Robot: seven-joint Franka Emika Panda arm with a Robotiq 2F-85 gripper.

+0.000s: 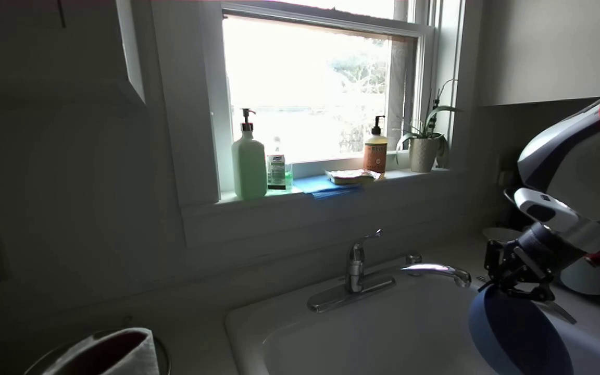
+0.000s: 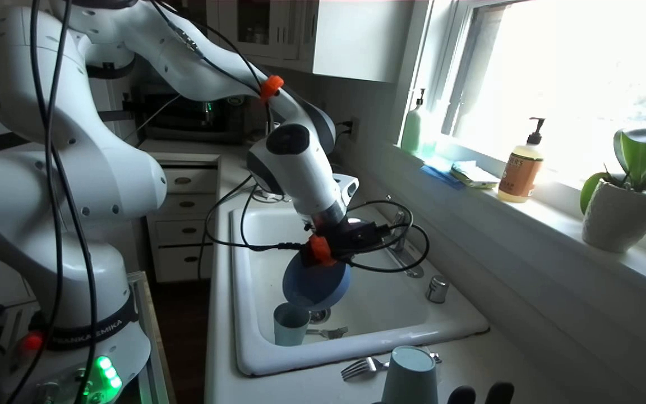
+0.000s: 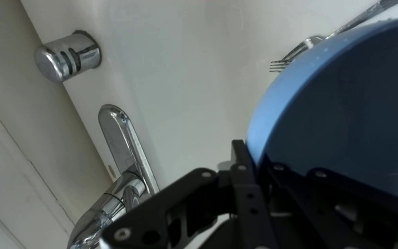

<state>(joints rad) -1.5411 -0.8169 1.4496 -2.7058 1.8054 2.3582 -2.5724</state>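
Observation:
My gripper (image 3: 256,155) is shut on the rim of a blue bowl (image 3: 344,103), one finger outside the wall and one inside. The bowl hangs tilted over the white sink (image 2: 278,358); it shows in both exterior views (image 1: 519,333) (image 2: 314,286). In an exterior view the gripper (image 1: 511,287) is above the bowl's upper edge. A light blue cup (image 2: 291,325) and a fork (image 2: 331,333) are in the sink, close to the bowl in that view. In the wrist view a fork (image 3: 304,46) shows past the bowl's rim, partly hidden by it.
A chrome faucet (image 1: 354,271) and a metal cap (image 2: 438,289) stand on the sink's back edge. An upside-down cup (image 2: 411,376) and a fork (image 2: 363,367) are on the counter. The windowsill holds a green bottle (image 1: 249,164), an orange-labelled bottle (image 1: 375,153) and a potted plant (image 1: 422,154).

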